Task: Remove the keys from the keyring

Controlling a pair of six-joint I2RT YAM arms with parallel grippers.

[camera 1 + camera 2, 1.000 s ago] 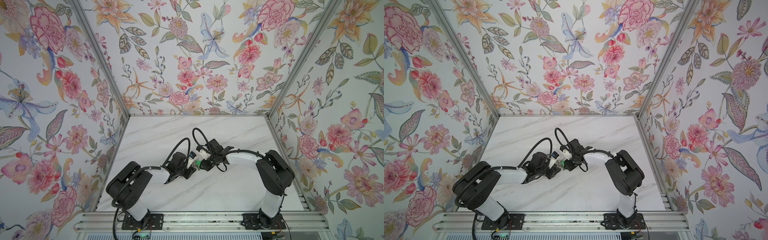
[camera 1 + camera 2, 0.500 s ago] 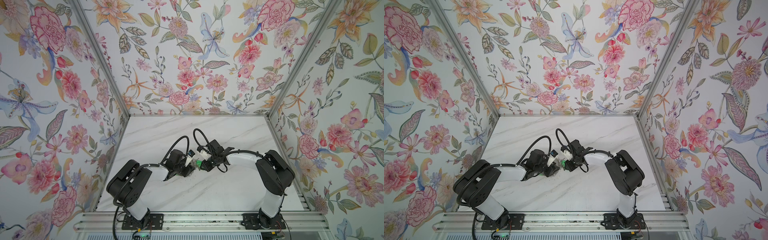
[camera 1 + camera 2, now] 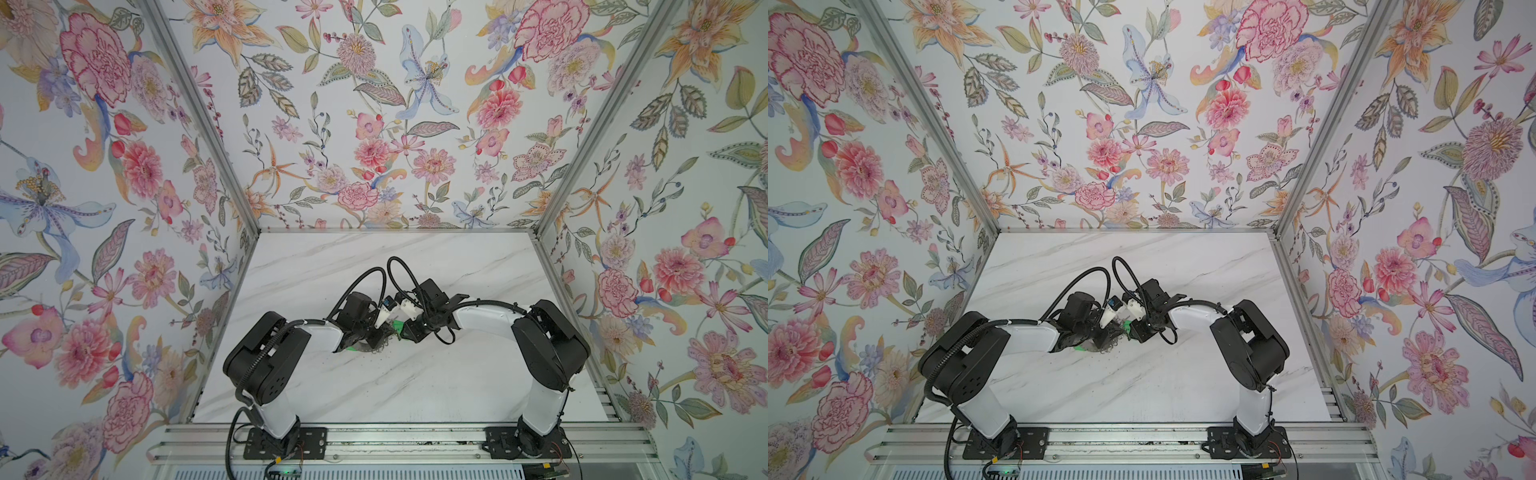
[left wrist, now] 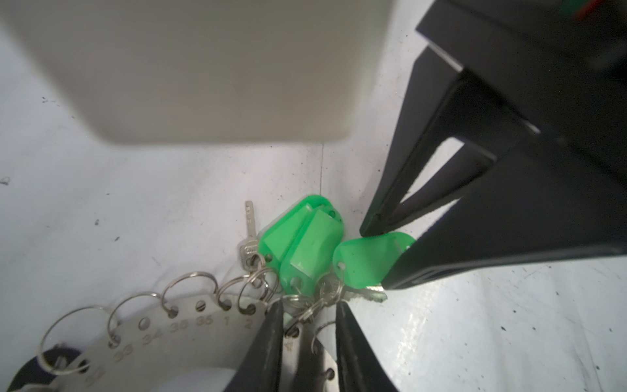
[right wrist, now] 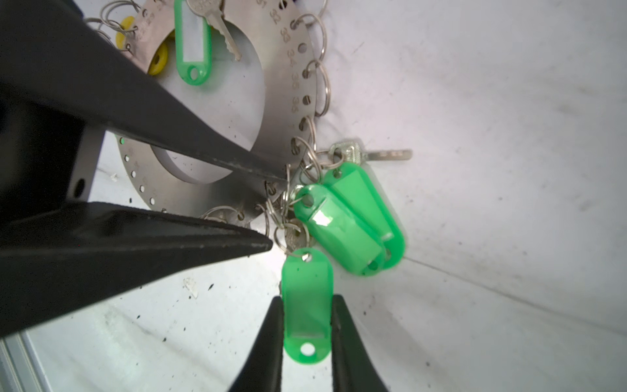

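Two grippers meet just toward 7 o'clock of the middle of the marble table (image 3: 436,374), where the keyring (image 5: 286,85) lies flat, largely hidden under them in both top views.

Right gripper (image 5: 307,300), reaching in from 3 o'clock: jaws closed on the narrow side edges of one green tag (image 5: 307,278), which stands off the ring's rim at about 2 o'clock in a top view. Holding the tag rather than the small metal blade probably gives the pads a bigger thing to grip. It also lets the arm draw that key outward, clear of its neighbours.

Left gripper (image 4: 308,305), reaching in from 9 o'clock: jaws narrow, set either side of the rim section where the crowded loops are threaded. Whether they pinch the plate or merely straddle it cannot be told. This placement most likely anchors the ring against the pull.

Other keys (image 5: 349,220), two with overlapping green tags, lie just beside the held one. Another green-tagged key (image 5: 191,44) rests across the central hole, near yellow tags (image 5: 159,57). Empty wire loops (image 4: 190,274) along the numbered rim suggest part of the work is done.
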